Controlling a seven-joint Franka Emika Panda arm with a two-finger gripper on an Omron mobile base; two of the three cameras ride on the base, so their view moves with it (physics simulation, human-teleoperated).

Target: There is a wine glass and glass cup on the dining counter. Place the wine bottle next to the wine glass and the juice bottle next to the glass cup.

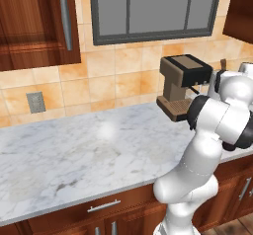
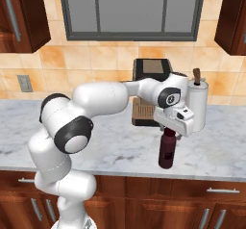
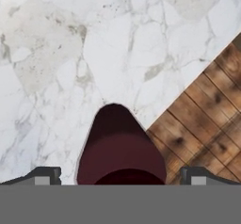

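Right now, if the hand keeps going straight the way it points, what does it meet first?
The juice bottle. The hand points down at it, its open fingers either side of the dark maroon top, and the marble counter lies beneath. How far above the bottle it sits is hard to judge.

- Counter [image 2: 110, 148]: white-grey marble, smooth, faintly glossy.
- Juice bottle [image 2: 166, 152]: dark maroon, smooth, matt.
- Cabinets [image 2: 144, 199]: reddish wood, metal handles.
- Wall [image 1: 113, 78]: glossy orange tiles.
- Floor [image 3: 207, 119]: wood planks.
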